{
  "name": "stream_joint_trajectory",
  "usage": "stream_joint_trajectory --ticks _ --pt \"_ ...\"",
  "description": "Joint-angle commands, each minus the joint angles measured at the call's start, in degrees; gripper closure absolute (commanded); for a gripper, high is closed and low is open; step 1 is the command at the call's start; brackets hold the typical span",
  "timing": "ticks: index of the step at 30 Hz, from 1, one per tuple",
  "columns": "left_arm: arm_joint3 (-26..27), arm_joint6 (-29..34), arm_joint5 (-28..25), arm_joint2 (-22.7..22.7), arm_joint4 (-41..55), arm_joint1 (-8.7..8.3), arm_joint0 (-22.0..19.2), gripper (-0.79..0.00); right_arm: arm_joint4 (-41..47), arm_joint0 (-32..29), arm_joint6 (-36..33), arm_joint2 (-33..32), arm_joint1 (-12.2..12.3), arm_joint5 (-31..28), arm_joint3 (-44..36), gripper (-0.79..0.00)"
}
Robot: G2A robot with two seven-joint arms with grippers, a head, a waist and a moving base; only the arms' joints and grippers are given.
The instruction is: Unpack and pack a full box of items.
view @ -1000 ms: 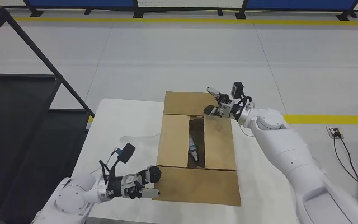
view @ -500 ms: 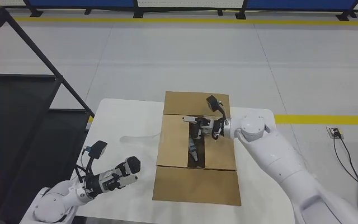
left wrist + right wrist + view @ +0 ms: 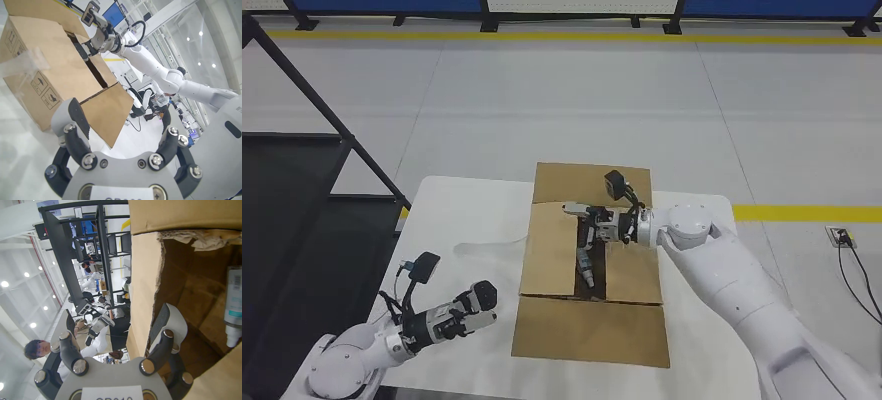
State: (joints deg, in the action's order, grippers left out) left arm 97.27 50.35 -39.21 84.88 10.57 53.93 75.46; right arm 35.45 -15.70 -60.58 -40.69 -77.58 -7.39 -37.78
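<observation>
The cardboard box (image 3: 634, 262) sits at the middle of the white table (image 3: 462, 215) with its far and near flaps turned out and the two side flaps folded in over the top. The far flap (image 3: 577, 182) lies toward 12 o'clock. The near flap (image 3: 590, 332) reaches toward 6 o'clock, close to the table's front edge. Between the two side flaps only a narrow dark slot is open, running from 12 to 6 o'clock.

The right gripper (image 3: 585, 222) is at the 12 o'clock end of that slot. Its pincer is spread open and astride the torn inner edge of the 9 o'clock flap (image 3: 550, 250), with one finger (image 3: 167, 321) inside the box and the other outside it. It grips nothing.

A white bottle (image 3: 233, 302) with a teal band lies on its side on the box floor, toward 6 o'clock from that gripper, with its cap end near the cardboard wall.

The left gripper (image 3: 480, 298) hangs low over bare table at about 8 o'clock from the box, apart from it and facing its side. Its pincer is open and empty. A strip of clear tape (image 3: 25, 63) sticks out from that side wall. The table from 9 to 7 o'clock of the box lies free around this arm, and a narrower strip runs along the 3 o'clock side.
</observation>
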Motion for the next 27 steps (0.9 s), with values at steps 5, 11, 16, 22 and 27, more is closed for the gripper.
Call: stream_joint_trajectory --ticks 5,11,16,22,27 --pt "1.1 -2.6 4.4 -1.5 -4.6 0.18 -1.0 -0.785 6.2 1.3 -2.1 -2.2 -1.0 3.2 1.2 -0.785" --pt "4.9 -12.0 11.6 -3.9 -21.0 0.76 -1.1 -0.785 9.4 2.9 -4.2 -2.5 -2.6 6.1 3.3 -0.785" --pt "6.9 -16.0 15.7 -7.2 -31.2 1.25 -1.4 -0.785 11.5 4.2 -6.1 -2.3 -4.2 6.7 6.0 -0.785" --pt "6.9 -22.4 21.9 -11.7 -40.8 2.21 -3.0 -0.785 14.3 5.2 -9.5 -2.7 -6.0 5.9 8.4 -0.785" --pt "6.1 -26.7 25.1 -14.5 -44.3 3.03 -4.4 -0.785 16.8 6.0 -13.1 -3.1 -7.4 6.4 11.0 -0.785"
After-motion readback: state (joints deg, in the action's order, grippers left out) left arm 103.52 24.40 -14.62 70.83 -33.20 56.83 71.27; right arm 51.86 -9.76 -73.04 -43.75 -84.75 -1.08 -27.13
